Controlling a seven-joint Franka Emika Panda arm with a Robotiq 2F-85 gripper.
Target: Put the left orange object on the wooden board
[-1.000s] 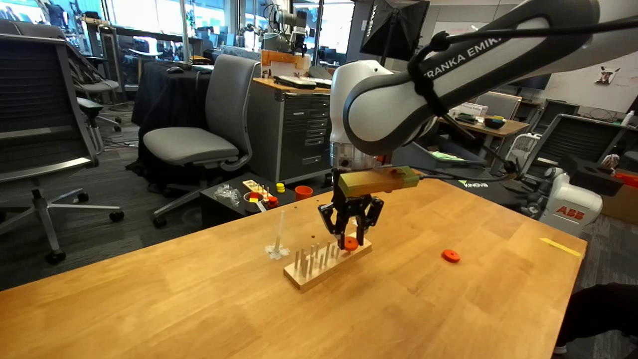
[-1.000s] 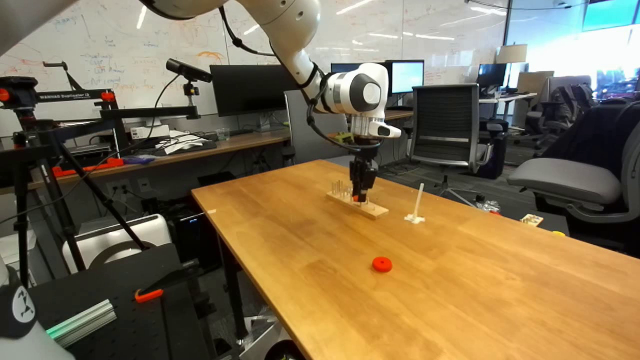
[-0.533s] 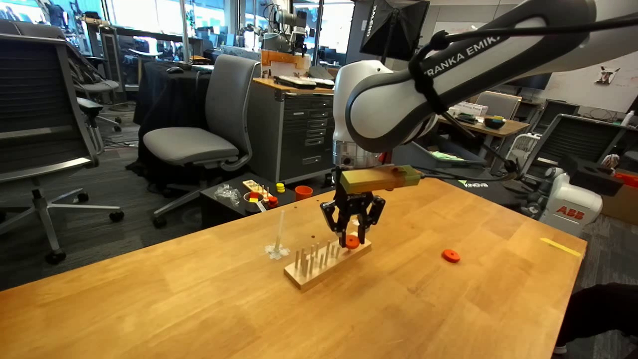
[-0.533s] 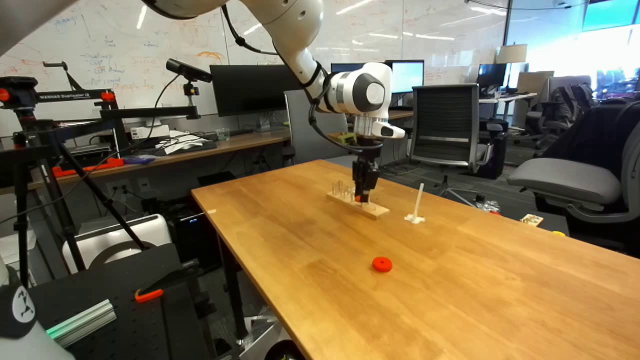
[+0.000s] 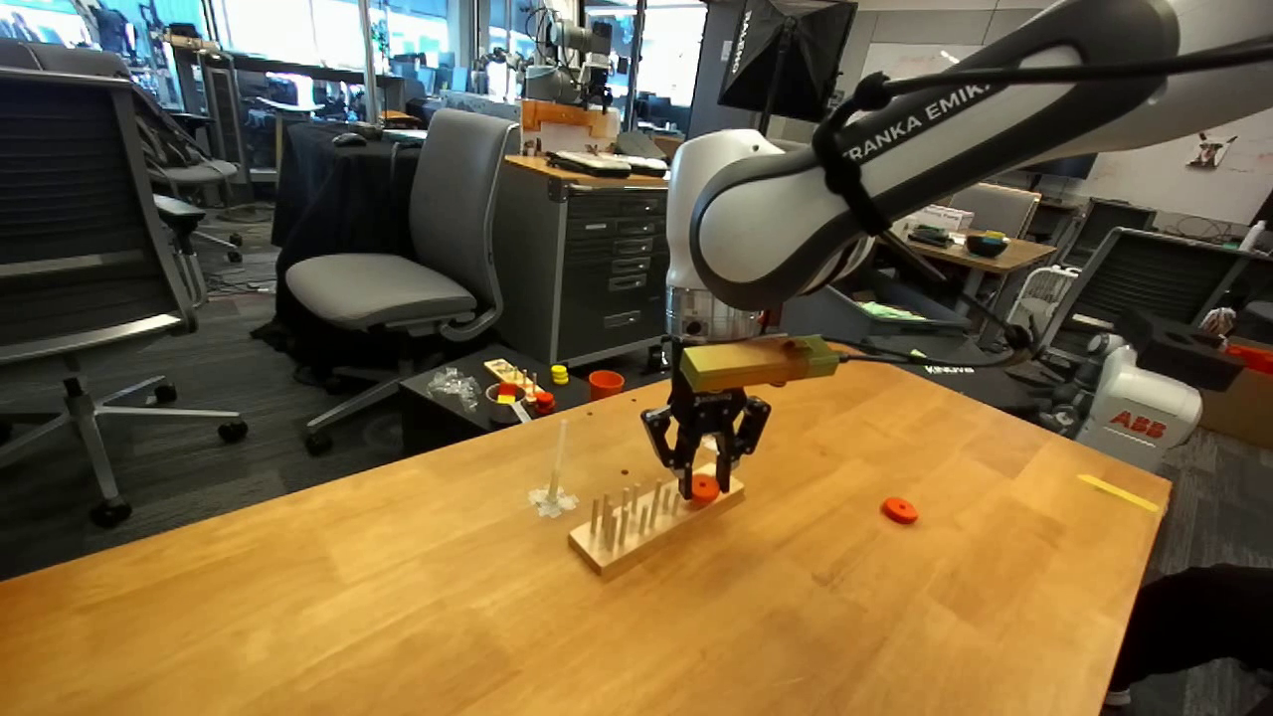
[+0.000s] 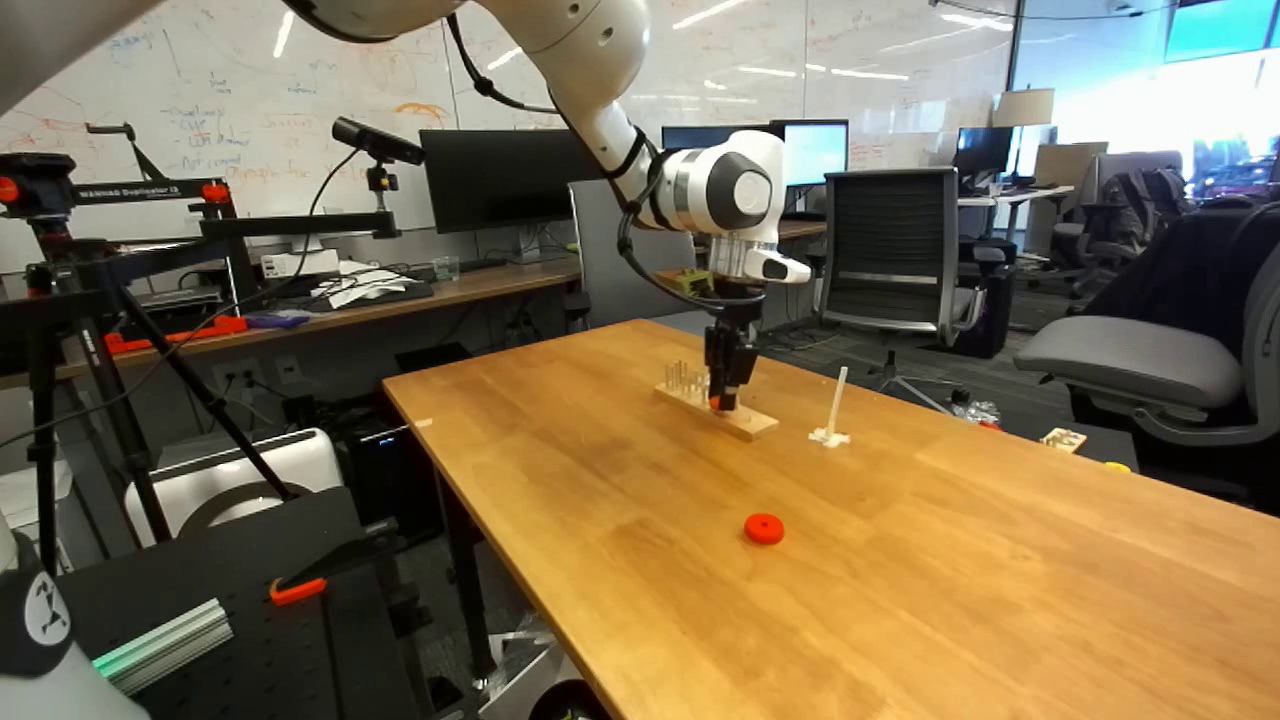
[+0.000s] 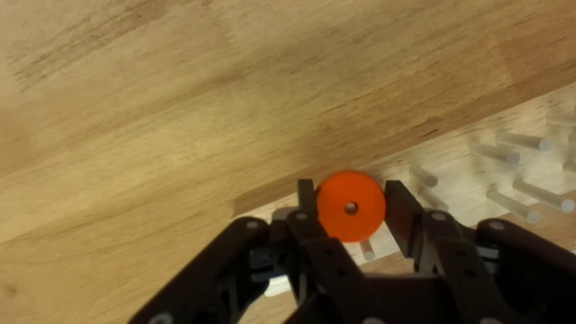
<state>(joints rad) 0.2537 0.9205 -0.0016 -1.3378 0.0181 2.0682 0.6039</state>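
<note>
Two jaws: pinching the orange disc [image 7: 351, 220].
Orange disc: over the board [image 7: 459, 193], near one end; contact unclear.
Red disc [image 6: 764, 529]: flat on the bench [image 5: 497, 617], well apart from the board.
Stick [image 6: 836, 402]: standing near the board.

grpr [image 5: 705, 490] + orng disc [image 7: 351, 220] lower

In an exterior view, an orange disc [image 5: 704, 487] is held by the end effector [image 5: 705, 491] at the far end of the wooden board [image 5: 666, 523]; whether the board is touched cannot be told. Thin upright pegs [image 5: 609, 527] are carried along the board. A second orange disc [image 5: 900, 510] is seen flat on the table [image 5: 398, 597], well apart. A thin rod [image 5: 558, 462] is ringed at its foot by clear tape [image 5: 542, 505].
</note>
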